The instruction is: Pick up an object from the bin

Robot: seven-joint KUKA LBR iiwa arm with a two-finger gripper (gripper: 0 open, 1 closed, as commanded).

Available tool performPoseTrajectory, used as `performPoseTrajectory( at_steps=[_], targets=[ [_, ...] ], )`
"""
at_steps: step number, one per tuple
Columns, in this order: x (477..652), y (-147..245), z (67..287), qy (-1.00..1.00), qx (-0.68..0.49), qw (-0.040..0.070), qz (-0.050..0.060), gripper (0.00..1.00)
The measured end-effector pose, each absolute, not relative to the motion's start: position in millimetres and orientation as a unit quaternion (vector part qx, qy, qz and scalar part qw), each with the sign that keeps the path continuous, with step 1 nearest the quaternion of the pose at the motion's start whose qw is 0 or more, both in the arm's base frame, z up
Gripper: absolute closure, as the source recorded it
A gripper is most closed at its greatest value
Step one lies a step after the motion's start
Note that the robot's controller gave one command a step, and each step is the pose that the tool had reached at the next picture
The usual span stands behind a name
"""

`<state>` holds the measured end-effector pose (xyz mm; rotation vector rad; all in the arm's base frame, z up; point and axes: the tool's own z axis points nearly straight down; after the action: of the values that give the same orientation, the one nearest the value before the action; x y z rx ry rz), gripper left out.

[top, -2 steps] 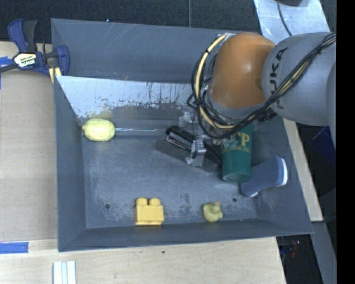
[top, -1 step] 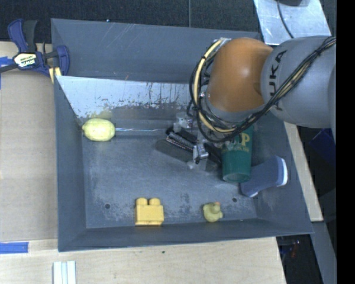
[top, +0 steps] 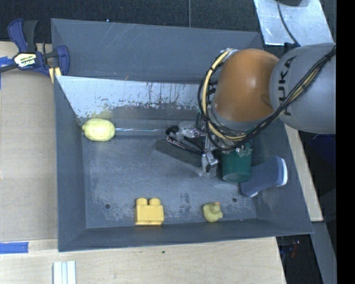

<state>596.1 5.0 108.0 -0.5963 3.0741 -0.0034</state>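
Gripper (top: 188,141): low over the bin's (top: 124,170) bare floor, right of centre; open or closed, cannot tell.
Green cup (top: 235,165): just right of the gripper, beside a blue-grey piece (top: 266,177).
Front: yellow brick (top: 148,211), small yellow toy (top: 212,212).

Your arm (top: 302,81) is reaching in from the right, its orange-covered wrist (top: 242,87) bending down, the end effector (top: 192,139) hanging low.
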Motion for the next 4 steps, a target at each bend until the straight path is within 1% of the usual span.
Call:
performPoseTrajectory(
  at_steps=[1, 2, 3, 4],
  targets=[
    [607.5, -18.4, 102.7, 0.990, -0.138, 0.005, 0.002, 0.00],
    [605.9, -14.7, 93.1, 0.986, -0.167, 0.006, -0.001, 0.00],
    [618.6, -13.8, 82.7, 0.991, -0.130, 0.004, 0.002, 0.00],
    [620.2, -14.9, 75.4, 0.987, -0.161, 0.013, -0.001, 0.00]
  ],
)
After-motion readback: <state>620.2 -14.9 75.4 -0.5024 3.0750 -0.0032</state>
